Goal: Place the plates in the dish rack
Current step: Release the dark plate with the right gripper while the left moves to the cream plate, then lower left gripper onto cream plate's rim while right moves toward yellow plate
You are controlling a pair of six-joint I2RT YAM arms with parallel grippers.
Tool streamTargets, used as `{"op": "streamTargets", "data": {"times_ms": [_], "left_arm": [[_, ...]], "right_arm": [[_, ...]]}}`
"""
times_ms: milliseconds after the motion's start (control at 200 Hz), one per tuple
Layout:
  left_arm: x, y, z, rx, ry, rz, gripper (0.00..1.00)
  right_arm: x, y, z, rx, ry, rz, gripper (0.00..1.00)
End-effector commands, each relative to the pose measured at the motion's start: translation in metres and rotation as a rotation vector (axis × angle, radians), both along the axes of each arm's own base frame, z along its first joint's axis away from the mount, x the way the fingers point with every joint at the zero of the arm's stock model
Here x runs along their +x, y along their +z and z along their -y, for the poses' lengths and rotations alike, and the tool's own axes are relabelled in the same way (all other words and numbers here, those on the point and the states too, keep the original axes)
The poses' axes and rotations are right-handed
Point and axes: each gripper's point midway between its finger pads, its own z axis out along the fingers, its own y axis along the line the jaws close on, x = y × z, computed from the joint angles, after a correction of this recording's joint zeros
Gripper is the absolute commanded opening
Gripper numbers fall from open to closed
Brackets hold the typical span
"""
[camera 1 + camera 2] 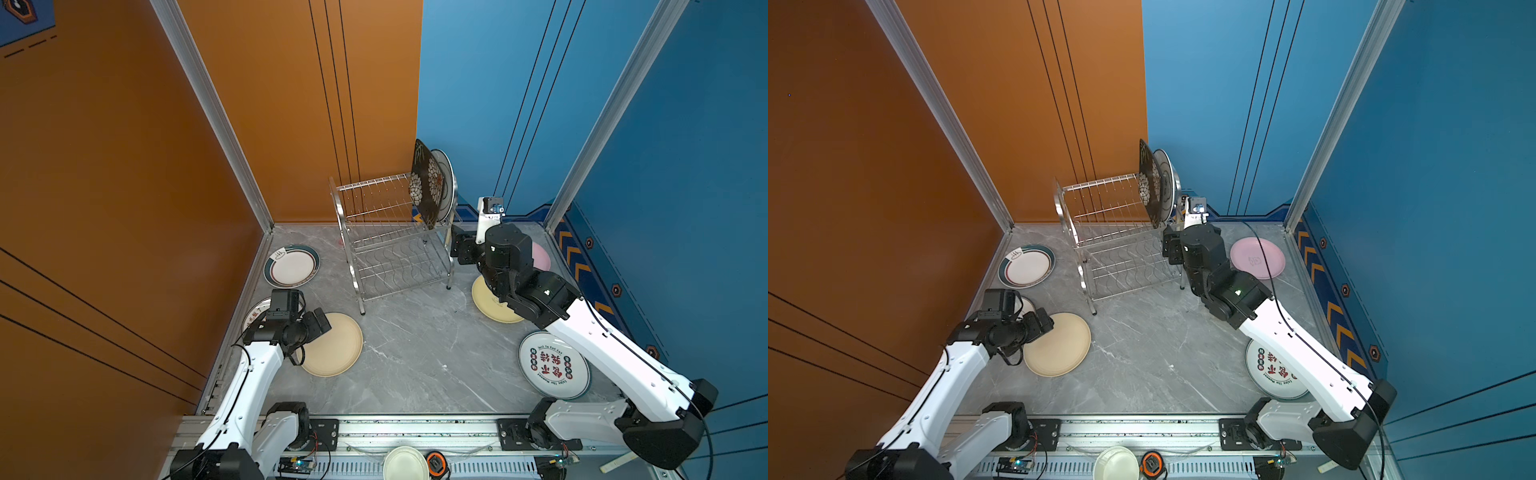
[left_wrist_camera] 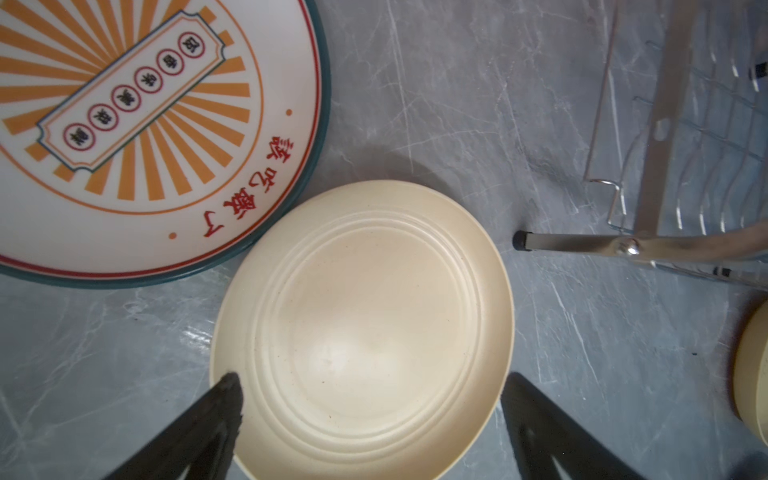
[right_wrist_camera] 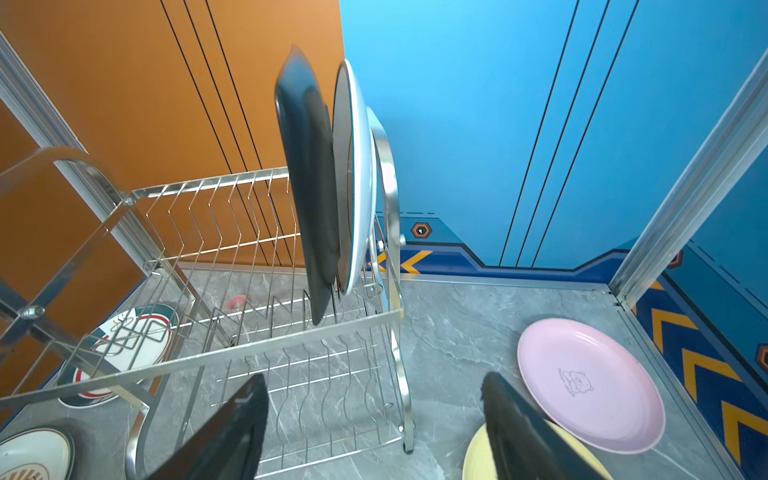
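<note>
Slots atop the shiny steel wire dish rack (image 3: 257, 343) held the square black floral plate (image 3: 307, 187) upright at its right end, while the right gripper (image 3: 374, 380) beside it and the left gripper (image 2: 372, 380) over the round cream plate (image 2: 374, 316) gaped empty.

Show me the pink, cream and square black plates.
pink plate (image 3: 590, 384): right wrist view, flat centre.
cream plate (image 2: 365, 332): left wrist view, flat centre.
square black plate (image 1: 428, 187): a top view, patterned face.

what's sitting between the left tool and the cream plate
Nothing visible. The open left tool hangs directly over the cream plate; the orange-sunburst plate lies beside it, not in between.
</note>
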Motion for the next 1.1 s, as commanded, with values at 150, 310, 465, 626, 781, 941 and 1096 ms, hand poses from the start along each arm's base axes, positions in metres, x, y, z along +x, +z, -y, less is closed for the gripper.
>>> {"op": "streamTargets", "data": {"times_ms": [150, 310, 465, 626, 781, 941, 1096], "left_arm": [[0.006, -0.018, -0.019, -0.004, 0.010, -0.026, 0.98], [0.010, -0.030, -0.022, -0.026, -0.015, -0.065, 0.98], [0.013, -0.039, -0.022, -0.023, -0.035, -0.098, 0.98], [0.015, -0.048, -0.022, -0.025, -0.048, -0.126, 0.98], [0.016, -0.052, -0.022, -0.015, -0.063, -0.147, 0.98], [0.019, -0.056, -0.016, -0.015, -0.100, -0.157, 0.98], [0.020, -0.061, -0.002, -0.014, -0.174, -0.175, 0.98]], "right_arm": [[-0.016, -0.023, 0.021, 0.007, -0.011, -0.064, 0.87], [-0.023, -0.028, 0.025, 0.005, -0.003, -0.073, 0.91], [-0.021, -0.029, 0.043, 0.008, -0.045, -0.070, 0.94], [-0.024, -0.031, 0.050, 0.013, -0.057, -0.068, 0.95], [-0.026, -0.033, 0.055, 0.015, -0.064, -0.067, 0.96], [-0.029, -0.034, 0.061, 0.018, -0.073, -0.066, 0.96], [-0.033, -0.035, 0.066, 0.019, -0.081, -0.067, 0.97]]}}
